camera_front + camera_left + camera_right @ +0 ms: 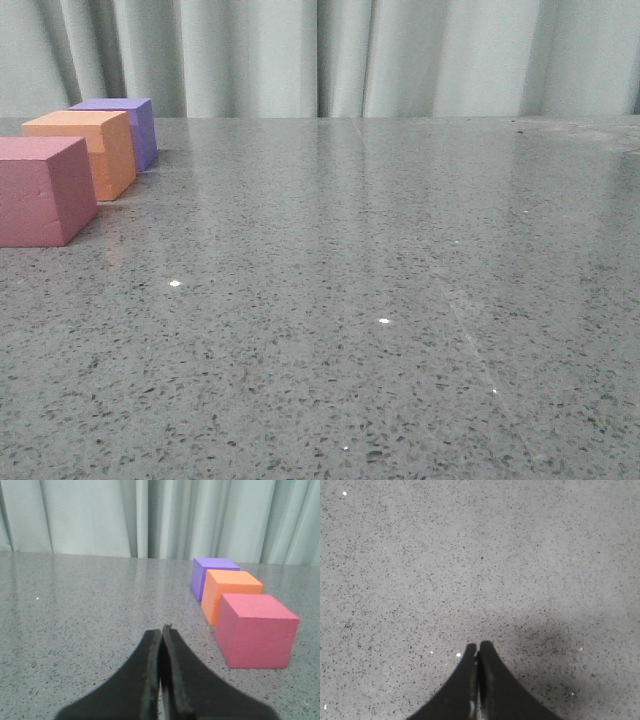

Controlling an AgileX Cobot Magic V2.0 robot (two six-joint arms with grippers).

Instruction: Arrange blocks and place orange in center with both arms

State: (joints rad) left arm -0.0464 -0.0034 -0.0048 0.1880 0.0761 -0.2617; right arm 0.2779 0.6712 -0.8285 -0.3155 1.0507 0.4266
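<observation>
Three foam cubes stand in a row at the far left of the table. The pink-red cube (40,190) is nearest, the orange cube (85,148) is in the middle, the purple cube (125,125) is farthest. All three show in the left wrist view: pink-red (256,629), orange (230,594), purple (210,575). My left gripper (161,631) is shut and empty, low over the table beside the pink-red cube and apart from it. My right gripper (478,646) is shut and empty above bare table. Neither gripper shows in the front view.
The grey speckled tabletop (380,300) stretches to the right of the cubes. A pale pleated curtain (330,55) hangs behind the table's far edge.
</observation>
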